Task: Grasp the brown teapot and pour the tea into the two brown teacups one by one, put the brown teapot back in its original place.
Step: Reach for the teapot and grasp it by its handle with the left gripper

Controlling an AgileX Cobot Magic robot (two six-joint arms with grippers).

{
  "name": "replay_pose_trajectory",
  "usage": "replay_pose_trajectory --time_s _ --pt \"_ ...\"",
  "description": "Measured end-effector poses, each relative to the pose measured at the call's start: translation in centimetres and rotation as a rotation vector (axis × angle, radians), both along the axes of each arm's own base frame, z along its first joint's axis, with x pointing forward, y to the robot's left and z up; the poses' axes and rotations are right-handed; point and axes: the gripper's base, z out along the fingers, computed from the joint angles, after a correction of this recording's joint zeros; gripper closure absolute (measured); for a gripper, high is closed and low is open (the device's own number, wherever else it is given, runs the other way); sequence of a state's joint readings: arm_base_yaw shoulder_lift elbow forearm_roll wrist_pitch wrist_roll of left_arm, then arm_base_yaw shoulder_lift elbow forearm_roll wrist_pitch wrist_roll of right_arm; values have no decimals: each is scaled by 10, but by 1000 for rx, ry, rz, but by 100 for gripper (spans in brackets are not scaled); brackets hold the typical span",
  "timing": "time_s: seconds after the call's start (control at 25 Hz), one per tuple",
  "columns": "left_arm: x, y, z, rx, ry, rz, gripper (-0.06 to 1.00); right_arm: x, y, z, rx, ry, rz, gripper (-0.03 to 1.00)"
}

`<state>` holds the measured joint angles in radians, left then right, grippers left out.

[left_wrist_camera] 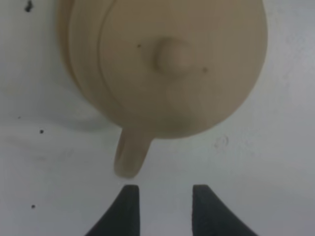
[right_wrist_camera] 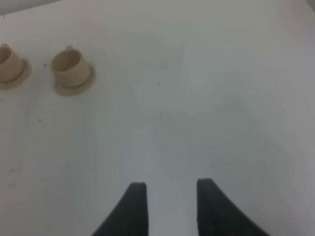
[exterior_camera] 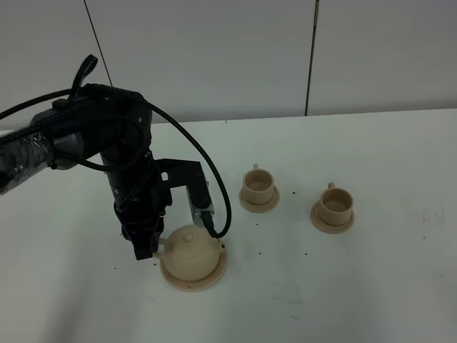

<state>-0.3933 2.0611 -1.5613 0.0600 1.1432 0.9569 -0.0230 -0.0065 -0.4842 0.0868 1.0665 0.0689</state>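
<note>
The brown teapot [exterior_camera: 190,251] stands upright with its lid on, on the wide saucer [exterior_camera: 209,281] at the front left of the table. My left gripper [exterior_camera: 146,246] hangs just left of the pot. In the left wrist view the pot [left_wrist_camera: 167,73] fills the picture, and a short stub [left_wrist_camera: 131,156] of it, handle or spout, points at the gap of my left gripper [left_wrist_camera: 162,204], which is open and empty. The two brown teacups [exterior_camera: 257,184] [exterior_camera: 335,204] stand on their small saucers at mid table. My right gripper [right_wrist_camera: 167,201] is open and empty over bare table, far from the cups [right_wrist_camera: 69,66].
The white table [exterior_camera: 371,286] carries only the tea set and some small dark specks. A grey panelled wall [exterior_camera: 235,50] closes off the back. A black cable [exterior_camera: 214,179] loops from the left arm down to near the teapot.
</note>
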Motion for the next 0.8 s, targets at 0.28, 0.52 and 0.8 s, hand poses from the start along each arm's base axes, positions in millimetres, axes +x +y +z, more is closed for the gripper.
replay_pose_trajectory --time_s 0.28,0.52,0.8 --pt "4 -2 0 -19 -44 4 58 0 0 0 0 0 0 73" --pt "5 -1 0 -13 -54 2 50 0 0 0 0 0 0 73" --pt "6 1 -1 11 -62 -18 49 0 0 0 0 0 0 73"
